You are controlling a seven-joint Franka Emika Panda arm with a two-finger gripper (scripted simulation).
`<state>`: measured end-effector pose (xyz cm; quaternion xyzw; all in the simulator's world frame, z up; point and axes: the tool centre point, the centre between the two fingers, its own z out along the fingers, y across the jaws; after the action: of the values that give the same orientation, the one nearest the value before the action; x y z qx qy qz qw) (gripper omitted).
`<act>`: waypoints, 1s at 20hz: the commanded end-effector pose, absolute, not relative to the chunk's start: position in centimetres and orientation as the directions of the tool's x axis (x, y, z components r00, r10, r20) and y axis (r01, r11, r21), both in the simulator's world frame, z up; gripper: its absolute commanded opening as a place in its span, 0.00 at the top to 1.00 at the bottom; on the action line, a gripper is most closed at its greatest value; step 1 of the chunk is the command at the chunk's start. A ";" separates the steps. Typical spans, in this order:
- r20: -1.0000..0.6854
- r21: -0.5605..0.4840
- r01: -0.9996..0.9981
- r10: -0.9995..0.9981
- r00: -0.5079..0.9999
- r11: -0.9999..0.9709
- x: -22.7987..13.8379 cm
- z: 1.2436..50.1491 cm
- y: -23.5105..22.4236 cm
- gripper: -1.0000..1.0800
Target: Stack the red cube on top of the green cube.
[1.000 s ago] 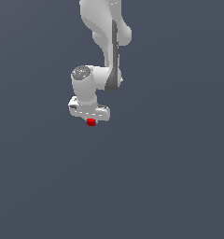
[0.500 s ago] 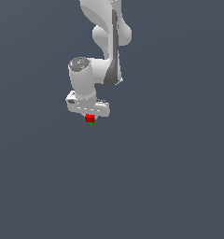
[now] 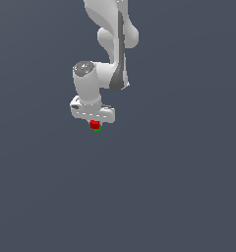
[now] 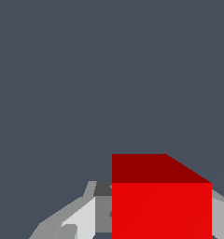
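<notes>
You are at the placing step: in the exterior view the gripper [image 3: 95, 123] hangs left of centre, a little above the middle of the frame, with the red cube [image 3: 94, 124] just under the white hand. A sliver of the green cube [image 3: 97, 129] peeks out at the red one's lower right edge, so the two overlap in that view, and whether red is resting on green or hovering just above it you cannot tell from here. In the wrist view the red cube [image 4: 161, 200] fills the lower right of the frame, with a grey finger [image 4: 81, 219] pressed against its side, so the jaws read as clamped on it; green is hidden there. Next, I judge, you need to check the alignment, lower until red seats squarely, then part the jaws and lift straight up without nudging the stack.
</notes>
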<state>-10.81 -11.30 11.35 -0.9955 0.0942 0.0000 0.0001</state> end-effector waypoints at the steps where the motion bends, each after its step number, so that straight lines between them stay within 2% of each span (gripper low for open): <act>1: 0.000 0.000 -0.188 -0.188 0.982 -0.982 -11.5 10.8 -11.4 1.00; 10: 0.000 0.001 -0.188 -0.188 0.982 -0.982 -15.1 7.4 -12.3 1.00; 18: 0.000 0.001 -0.188 -0.188 0.982 -0.982 -16.3 6.2 -12.6 1.00; 19: 0.000 0.001 -0.188 -0.188 0.982 -0.982 -16.3 6.2 -12.6 0.04; 20: 0.000 0.001 -0.188 -0.188 0.982 -0.982 -16.3 6.2 -12.6 0.04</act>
<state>-16.26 -12.60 6.17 -0.9955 0.0946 0.0005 -0.0005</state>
